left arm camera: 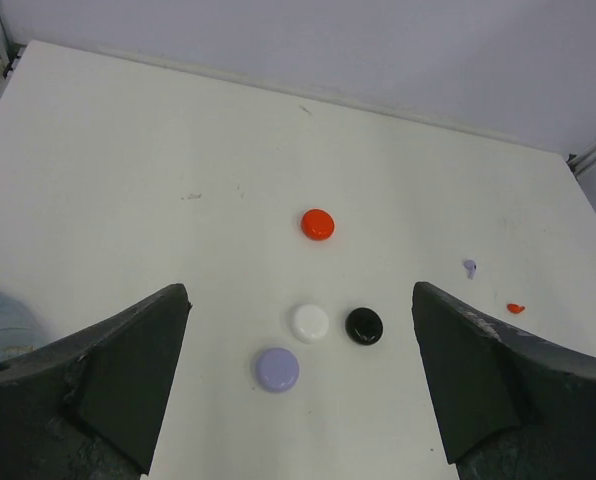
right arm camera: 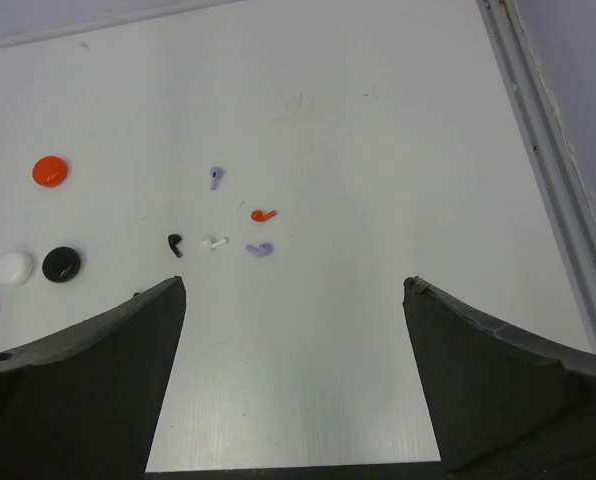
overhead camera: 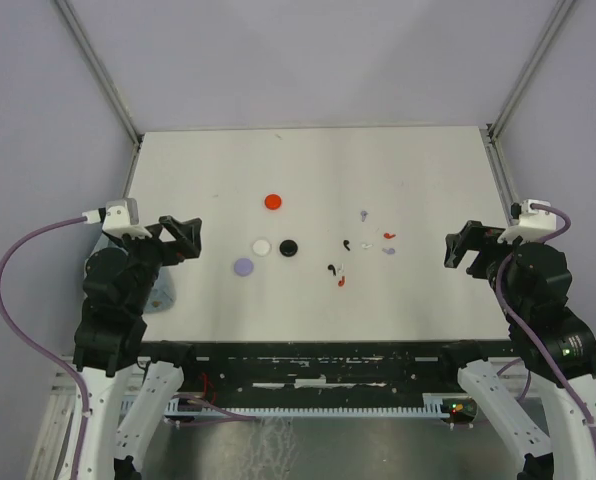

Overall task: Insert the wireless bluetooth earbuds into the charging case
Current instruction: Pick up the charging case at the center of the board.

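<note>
Earbuds (right arm camera: 175, 244) scattered right of centre, stems pointing mixed ways (red one (right arm camera: 263, 214) lies left-right). Left gripper (left arm camera: 300, 300) and right gripper (right arm camera: 294, 288): fingers apart, empty.

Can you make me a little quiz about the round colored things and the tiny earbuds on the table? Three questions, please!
1. True or false: the red disc lies farther from the arms than the white disc, the black disc and the purple disc.
2. Where do the earbuds lie? A) on the left arm's side of the discs B) on the right arm's side of the discs C) stacked on the discs
3. Fill in: the jaws of the left gripper and the right gripper are both ___.
Key: 1 true; 2 B; 3 open.
</note>
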You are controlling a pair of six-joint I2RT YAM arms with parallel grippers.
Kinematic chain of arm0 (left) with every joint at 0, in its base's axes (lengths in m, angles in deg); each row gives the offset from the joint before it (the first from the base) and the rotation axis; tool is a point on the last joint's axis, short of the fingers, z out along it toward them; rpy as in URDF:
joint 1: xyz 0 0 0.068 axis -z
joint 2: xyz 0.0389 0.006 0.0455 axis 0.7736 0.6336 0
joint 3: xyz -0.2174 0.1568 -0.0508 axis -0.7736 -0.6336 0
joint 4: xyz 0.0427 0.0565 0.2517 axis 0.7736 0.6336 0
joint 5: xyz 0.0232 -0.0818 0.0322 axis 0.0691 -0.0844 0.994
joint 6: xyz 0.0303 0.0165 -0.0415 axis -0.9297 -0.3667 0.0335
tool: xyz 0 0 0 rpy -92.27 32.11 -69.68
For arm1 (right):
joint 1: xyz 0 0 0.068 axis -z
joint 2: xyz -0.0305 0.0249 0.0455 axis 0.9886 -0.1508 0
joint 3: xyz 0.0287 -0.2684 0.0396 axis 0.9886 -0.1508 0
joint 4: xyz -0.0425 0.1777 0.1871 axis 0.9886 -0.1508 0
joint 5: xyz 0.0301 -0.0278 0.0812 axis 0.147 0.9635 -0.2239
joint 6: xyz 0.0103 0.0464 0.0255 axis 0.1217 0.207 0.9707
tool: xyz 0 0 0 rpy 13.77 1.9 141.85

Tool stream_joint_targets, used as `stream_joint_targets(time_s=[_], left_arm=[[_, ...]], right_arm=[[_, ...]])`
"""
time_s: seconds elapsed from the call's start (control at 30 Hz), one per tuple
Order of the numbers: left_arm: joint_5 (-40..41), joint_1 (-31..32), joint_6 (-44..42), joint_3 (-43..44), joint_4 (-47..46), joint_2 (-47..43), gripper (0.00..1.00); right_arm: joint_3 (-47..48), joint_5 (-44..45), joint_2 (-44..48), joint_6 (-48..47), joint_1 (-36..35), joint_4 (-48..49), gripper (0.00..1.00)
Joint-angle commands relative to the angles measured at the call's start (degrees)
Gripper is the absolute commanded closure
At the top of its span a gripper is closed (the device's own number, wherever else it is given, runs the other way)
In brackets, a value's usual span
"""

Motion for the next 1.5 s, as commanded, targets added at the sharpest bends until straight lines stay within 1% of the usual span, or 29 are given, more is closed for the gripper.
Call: stream_joint_targets(time_s=[0.0,0.2,0.4,0.53,0.67,0.8,0.97,1.1,1.2,1.27,1.37,1.47], left_arm=[[0.9,0.2,1.1,-0.5,-0.9,-0.2,0.01],[1.7,0.2,2.6,-1.8,-0.2,0.3,0.01],[0.6,0.2,4.5,-1.7,1.3,3.3,0.01],[-0.2,0.3,5.6,-0.7,4.8,6.8,0.01],[-1.5,0.2,7.2,1.5,10.6,13.2,0.01],[-2.2,0.2,7.7,1.7,14.2,20.2,0.0],[-3.0,0.5,10.3,-0.5,15.4,27.4,0.02],[-1.6,2.5,10.8,-2.0,14.1,32.2,0.02],[-1.2,5.8,9.7,-1.0,12.9,37.2,0.02],[-0.4,7.9,7.6,0.8,12.7,41.7,0.02],[-1.0,8.2,3.0,3.6,13.2,47.9,0.02],[-3.6,8.3,-1.2,6.0,13.5,53.2,0.02]], right_arm=[[0.8,-0.2,0.1,-0.6,-0.3,3.1,0.01],[0.1,-0.2,0.2,-0.3,-0.2,3.8,0.01],[-1.6,-0.8,-0.2,0.9,-0.2,5.0,0.01],[-3.2,-2.2,-0.5,1.8,-0.2,5.7,0.01],[-4.5,-4.2,-1.0,3.3,-0.3,6.4,0.01],[-5.8,-5.2,-2.0,3.8,-0.7,7.8,0.01],[-7.4,-6.9,-3.1,4.5,-1.5,9.4,0.01],[-8.6,-8.2,-4.2,5.2,-1.9,10.6,0.01],[-9.6,-9.5,-5.2,5.8,-2.2,11.4,0.01],[-10.0,-10.3,-5.9,5.8,-2.4,12.0,0.01],[-10.0,-11.1,-7.1,5.8,-2.8,13.0,0.01],[-10.6,-12.1,-7.6,6.1,-3.1,14.0,0.01]])
